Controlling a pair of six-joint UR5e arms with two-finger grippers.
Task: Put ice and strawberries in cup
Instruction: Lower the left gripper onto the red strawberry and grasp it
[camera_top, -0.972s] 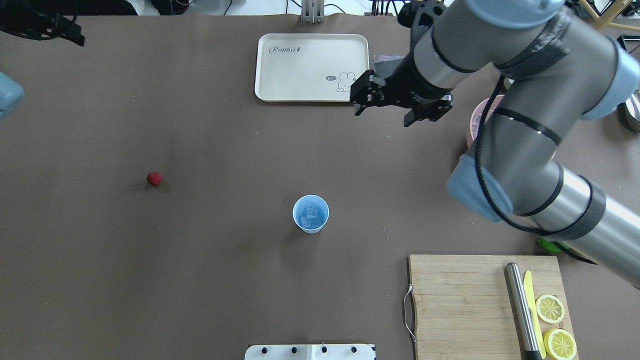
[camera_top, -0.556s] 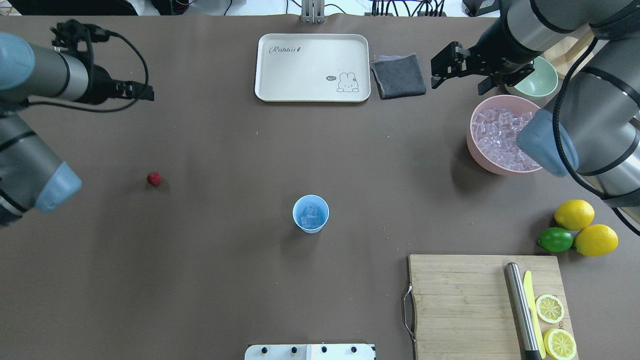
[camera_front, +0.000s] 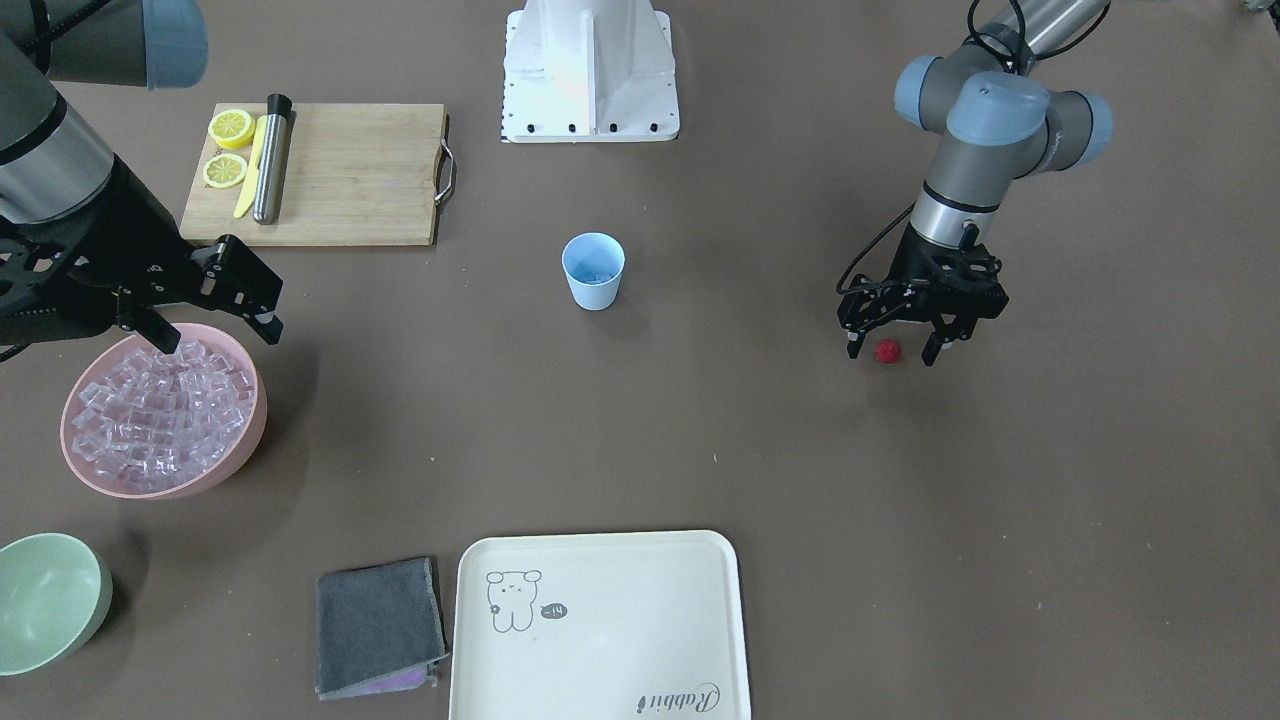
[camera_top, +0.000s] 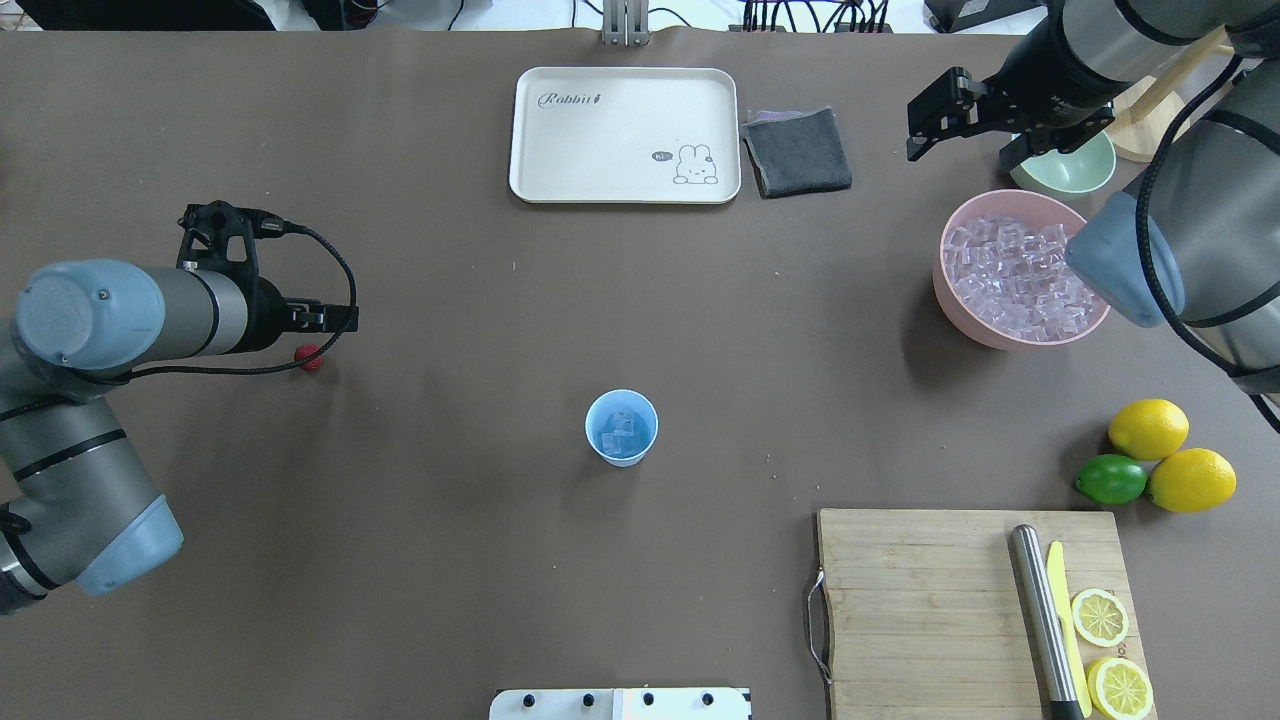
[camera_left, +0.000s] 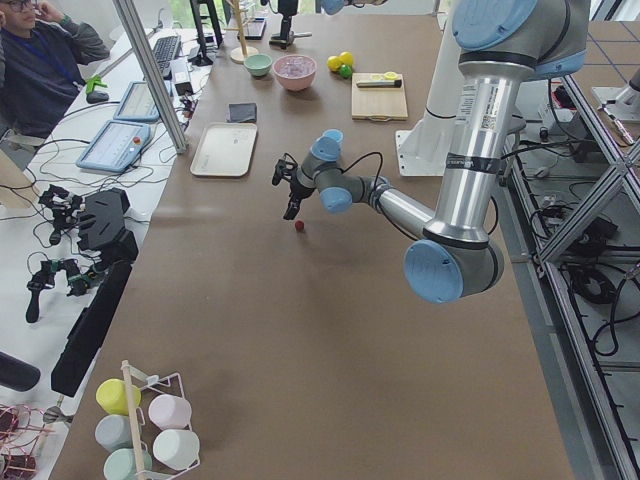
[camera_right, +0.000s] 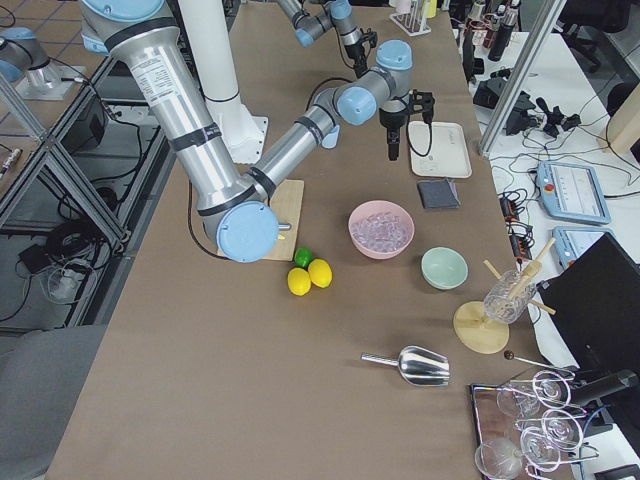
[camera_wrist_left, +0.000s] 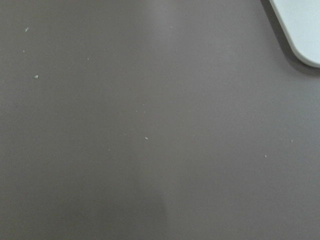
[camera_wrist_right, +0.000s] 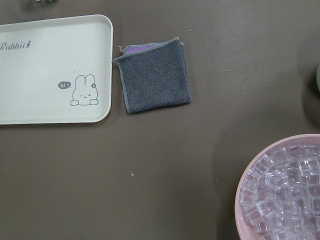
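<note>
Left arm (camera_top: 150, 320) dropped in — left jaws open over strawberry (camera_front: 886, 350), right jaws open; brown table (camera_top: 450, 300).

Bare counter (camera_top: 450, 330) stretches from the strawberry (camera_front: 887, 351) to the cup (camera_front: 593, 270), which stands alone with its mouth open upward. The left pincer (camera_front: 891, 354) has both fingers still above the strawberry. The tray (camera_top: 620, 135) and cutting board (camera_top: 920, 600) lie well off that stretch
</note>
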